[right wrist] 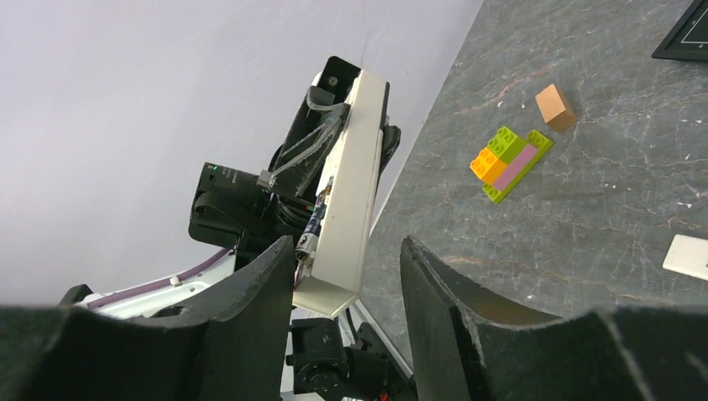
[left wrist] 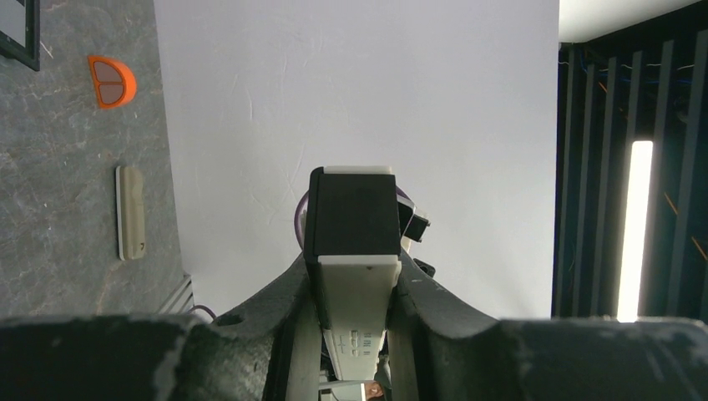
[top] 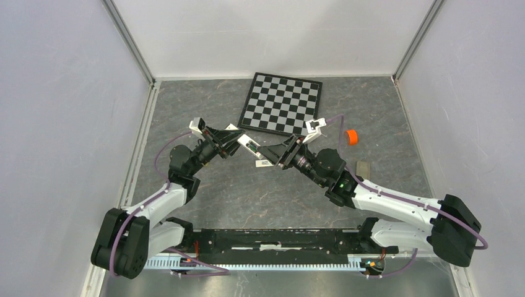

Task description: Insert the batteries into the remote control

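Grey stone table [top: 247, 192], white walls [top: 266, 31]. Your left gripper [left wrist: 351, 280] clamps the remote control [right wrist: 351, 184] aloft, likely for loading by your right gripper [right wrist: 346, 251], which is spread and empty.

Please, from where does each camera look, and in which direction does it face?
Top external: above and behind the robot, facing down at the table; left gripper and right gripper show close together.
Left wrist: on the left arm, facing the right wall along the held remote control; own jaws show.
Right wrist: on the right arm, facing the remote control and left gripper; own open jaws show.
Shared: top and left wrist both show the orange cap.
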Controlling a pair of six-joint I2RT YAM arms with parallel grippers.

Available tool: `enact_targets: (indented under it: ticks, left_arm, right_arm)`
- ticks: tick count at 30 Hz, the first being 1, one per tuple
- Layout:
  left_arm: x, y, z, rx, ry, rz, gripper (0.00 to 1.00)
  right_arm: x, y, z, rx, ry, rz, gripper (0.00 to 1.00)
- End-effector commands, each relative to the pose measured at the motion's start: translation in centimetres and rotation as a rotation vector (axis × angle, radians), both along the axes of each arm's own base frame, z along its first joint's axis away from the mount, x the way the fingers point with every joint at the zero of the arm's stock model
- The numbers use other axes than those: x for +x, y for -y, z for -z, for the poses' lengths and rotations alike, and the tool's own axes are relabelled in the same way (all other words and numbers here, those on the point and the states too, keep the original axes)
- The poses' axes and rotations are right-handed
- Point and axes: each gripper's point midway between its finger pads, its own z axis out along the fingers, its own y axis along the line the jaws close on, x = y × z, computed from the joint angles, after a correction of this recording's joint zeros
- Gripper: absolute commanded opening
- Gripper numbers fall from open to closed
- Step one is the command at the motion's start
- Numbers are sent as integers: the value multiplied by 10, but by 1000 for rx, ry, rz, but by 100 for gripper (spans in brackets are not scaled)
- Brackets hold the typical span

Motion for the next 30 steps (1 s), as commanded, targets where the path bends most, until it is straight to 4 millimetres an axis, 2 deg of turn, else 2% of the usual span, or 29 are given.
enact_targets:
  ticks: [1, 9, 15, 18, 20, 24, 28, 30]
  left_arm:
    - [-27, 6, -60, -30, 275, 88, 2]
    - [-37, 7, -77, 40, 434, 73, 2]
    - [-37, 7, -75, 137, 496, 37, 2]
    - [-34, 8, -65, 196, 487, 29, 2]
    - [-31, 8, -57, 238, 479, 20, 2]
    - [-26, 6, -37, 317, 443, 4, 2]
    - [-22, 4, -22, 373, 409, -14, 2]
    - [-20, 3, -17, 392, 395, -22, 2]
  right_arm:
    - [16, 6, 21, -84, -73, 77, 53]
    - [24, 18, 62, -271, -187, 142, 51]
    - [28, 27, 68, -310, -186, 180, 51]
    - [26, 25, 56, -299, -118, 151, 62]
    - [24, 22, 42, -281, -49, 118, 71]
    - [14, 19, 7, -225, 131, 50, 82]
    - [2, 16, -22, -241, 324, -19, 87]
    - [-1, 9, -28, -303, 412, -70, 88]
